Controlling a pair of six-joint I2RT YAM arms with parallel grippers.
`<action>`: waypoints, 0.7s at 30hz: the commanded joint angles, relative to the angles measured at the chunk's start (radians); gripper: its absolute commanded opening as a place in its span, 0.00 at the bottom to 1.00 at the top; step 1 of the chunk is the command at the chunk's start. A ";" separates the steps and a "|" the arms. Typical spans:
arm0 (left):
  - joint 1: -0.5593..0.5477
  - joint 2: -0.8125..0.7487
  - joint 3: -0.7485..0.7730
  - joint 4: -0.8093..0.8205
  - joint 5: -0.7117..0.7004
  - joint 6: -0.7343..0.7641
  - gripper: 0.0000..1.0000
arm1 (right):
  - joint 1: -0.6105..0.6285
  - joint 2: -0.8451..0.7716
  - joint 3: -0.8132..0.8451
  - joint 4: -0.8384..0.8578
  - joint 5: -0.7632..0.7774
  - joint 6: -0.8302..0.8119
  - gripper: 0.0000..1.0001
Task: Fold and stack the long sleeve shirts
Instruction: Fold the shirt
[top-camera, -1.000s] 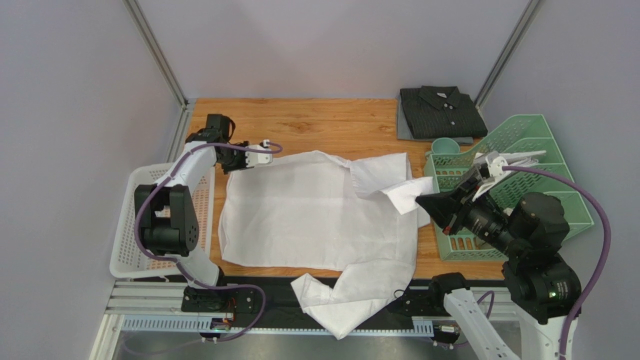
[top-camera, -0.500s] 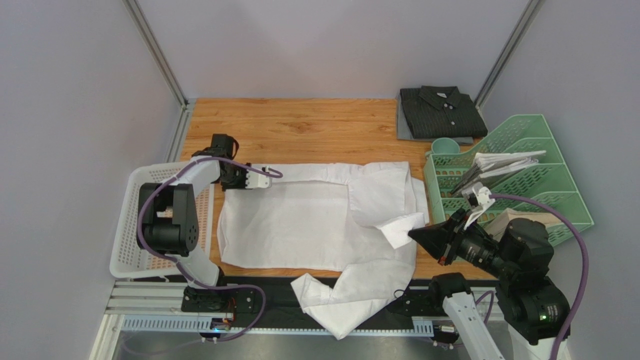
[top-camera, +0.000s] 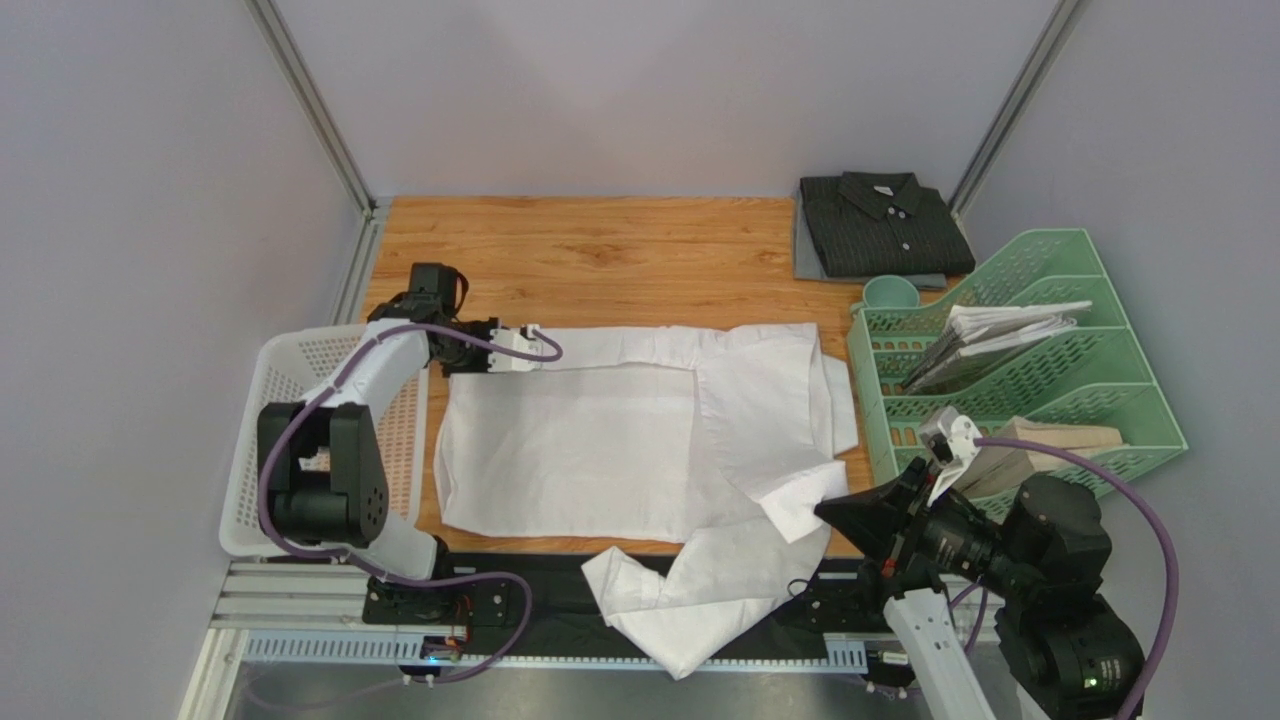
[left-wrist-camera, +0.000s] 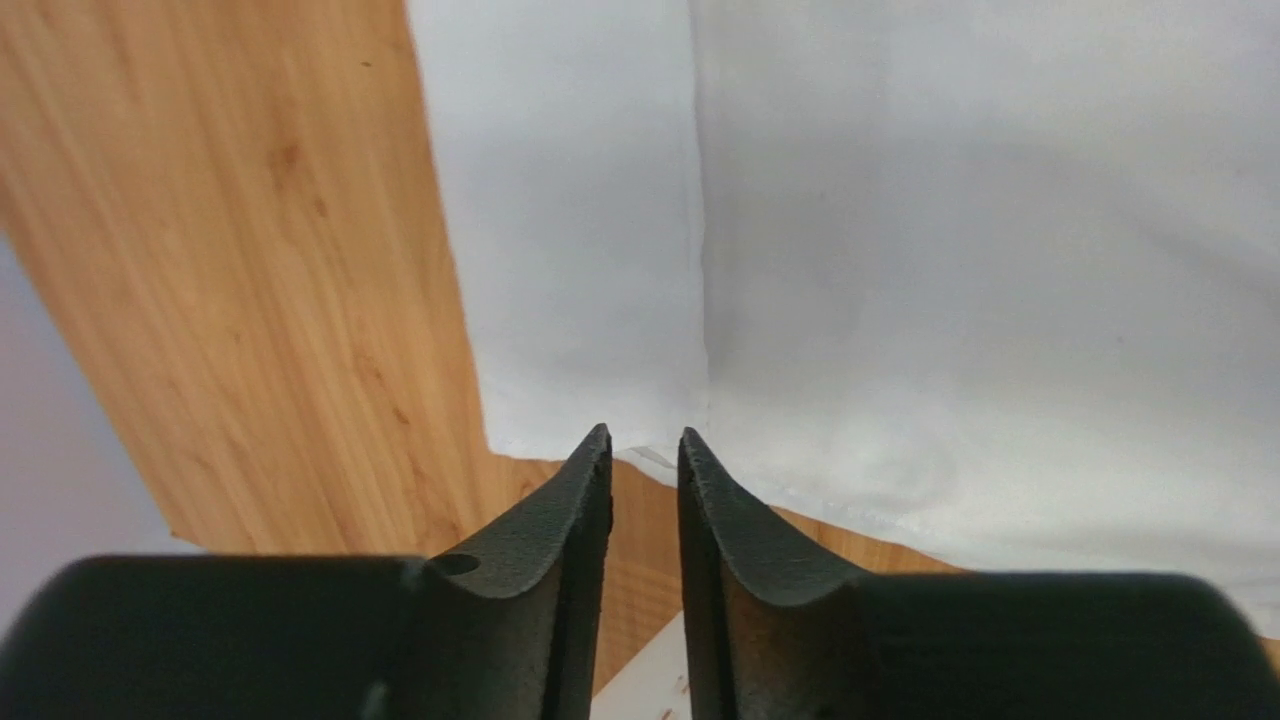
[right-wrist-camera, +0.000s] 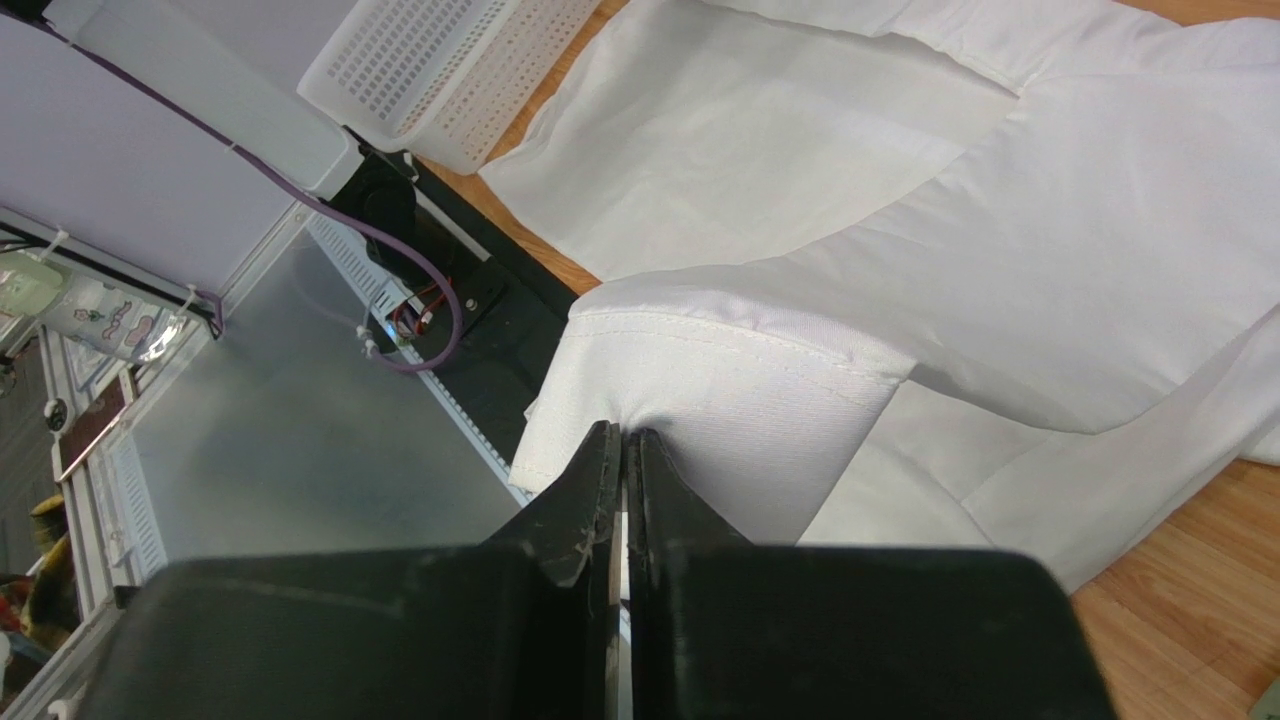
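The white long sleeve shirt (top-camera: 601, 435) lies spread flat on the wooden table (top-camera: 601, 255). The dark charcoal long sleeve shirt (top-camera: 879, 225) sits folded at the far right corner. My left gripper (top-camera: 526, 347) rests at the white shirt's far left corner. In the left wrist view its jaws (left-wrist-camera: 645, 441) stand slightly apart just short of the cloth edge (left-wrist-camera: 601, 420), with nothing between them. My right gripper (top-camera: 830, 513) is shut on the cuff (right-wrist-camera: 736, 405) of the shirt's right sleeve, held near the table's front right. The other sleeve (top-camera: 676, 600) hangs over the front edge.
A white mesh basket (top-camera: 286, 435) stands on the table's left side, beside the left arm. A green file tray (top-camera: 1052, 300) holding papers (top-camera: 992, 330) occupies the right side. Grey walls and metal posts close in the back.
My right gripper has drawn the sleeve cuff from beside the green tray down toward the front edge. My left gripper has laid the far left corner down on the table and opened off it.
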 joint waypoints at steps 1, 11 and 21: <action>-0.011 -0.070 0.058 -0.045 0.146 -0.113 0.31 | -0.017 -0.018 0.039 -0.003 -0.044 -0.037 0.00; -0.071 0.138 0.187 -0.039 0.104 -0.236 0.34 | -0.060 0.032 0.151 0.011 -0.093 -0.066 0.00; -0.071 0.230 0.163 -0.125 -0.011 -0.120 0.41 | -0.094 0.050 0.180 -0.076 -0.095 -0.155 0.00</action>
